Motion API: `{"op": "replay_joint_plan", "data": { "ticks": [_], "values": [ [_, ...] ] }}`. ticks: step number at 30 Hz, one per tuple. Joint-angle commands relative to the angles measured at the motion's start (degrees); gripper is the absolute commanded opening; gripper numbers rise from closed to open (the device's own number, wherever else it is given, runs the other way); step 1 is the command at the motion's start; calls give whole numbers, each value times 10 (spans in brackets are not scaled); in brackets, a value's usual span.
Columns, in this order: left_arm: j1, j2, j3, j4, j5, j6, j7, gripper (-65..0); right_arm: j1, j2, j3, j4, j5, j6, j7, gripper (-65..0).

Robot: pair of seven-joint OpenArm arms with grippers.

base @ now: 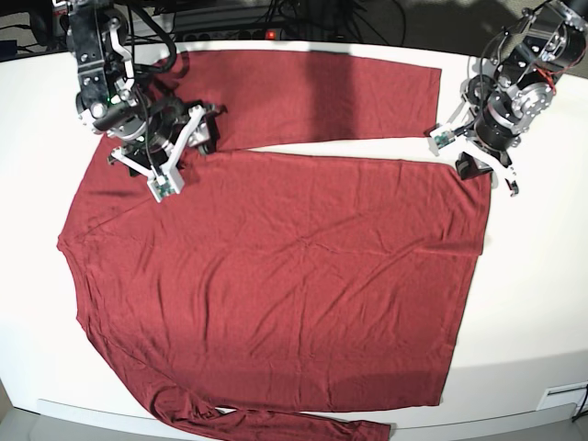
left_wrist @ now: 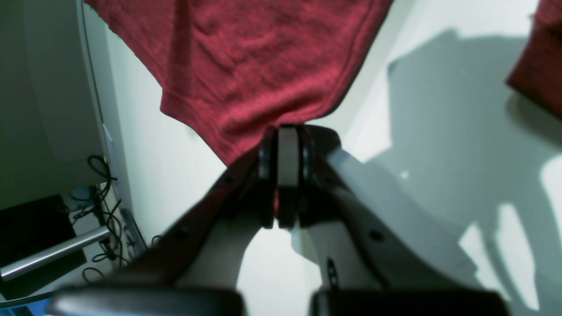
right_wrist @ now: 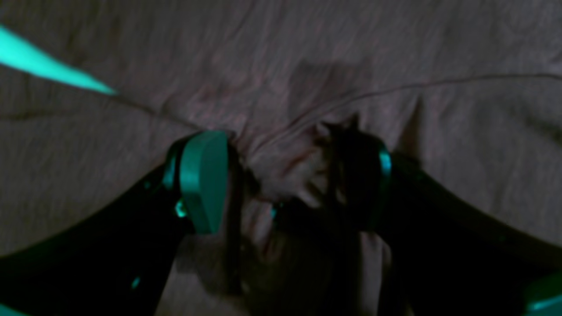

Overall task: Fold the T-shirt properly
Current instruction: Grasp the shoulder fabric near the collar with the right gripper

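In the left wrist view, the left hand [left_wrist: 281,175] is clenching a hem corner of the T-shirt [left_wrist: 246,61] above the white tabletop [left_wrist: 439,131]; in the right wrist view, the right hand [right_wrist: 285,184] is standing spread, fingers pressing into bunched cloth; in the base view, the T-shirt [base: 285,276] is lying flat across the tabletop [base: 533,276], hands at its far corners.

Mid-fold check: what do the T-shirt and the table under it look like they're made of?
T-shirt: seems a thin, soft knit, matte dark red; fine ribbed texture and a stitched hem show in the left wrist view, and it lies in shallow wrinkles. Table: smooth, hard white surface, probably laminate or painted board; it shows crisp shadows and a slight sheen.
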Motion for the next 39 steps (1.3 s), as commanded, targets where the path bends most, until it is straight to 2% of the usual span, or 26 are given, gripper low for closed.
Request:
{"op": "replay_joint_plan", "data": {
  "ticks": [1, 10, 12, 16, 18, 21, 27, 33, 37, 39],
  "values": [
    [2, -5, 1, 1, -11, -25, 0, -650, 4, 4, 4, -4, -1, -2, -4, -244],
    [2, -5, 1, 1, -11, -25, 0, -650, 2, 5, 4, -7, -1, -1, -4, -253],
    [2, -5, 1, 1, -11, -24, 0, -650, 2, 5, 4, -7, -1, -1, -4, -338],
    [2, -5, 1, 1, -11, -24, 0, -650, 2, 5, 4, -2, -1, -1, -4, -585],
    [2, -5, 1, 1, -11, -24, 0, -650, 2, 5, 4, 2, -1, -1, -4, -650],
    [2, -5, 1, 1, -11, -23, 0, -650, 2, 5, 4, 8, -1, -1, -2, -650],
    [2, -5, 1, 1, -11, -23, 0, -650, 2, 5, 4, 8, -1, -1, 41, -650],
    [2, -5, 1, 1, -11, -23, 0, -650, 2, 5, 4, 8, -1, -1, 6, -650],
    [0, -5, 1, 1, -11, -22, 0, -650, 3, 5, 4, 10, -1, -1, 5, -650],
    [0, -5, 1, 4, -11, -2, 0, -650, 4, 5, 4, 13, -1, -1, 6, -650]
  ]
}}
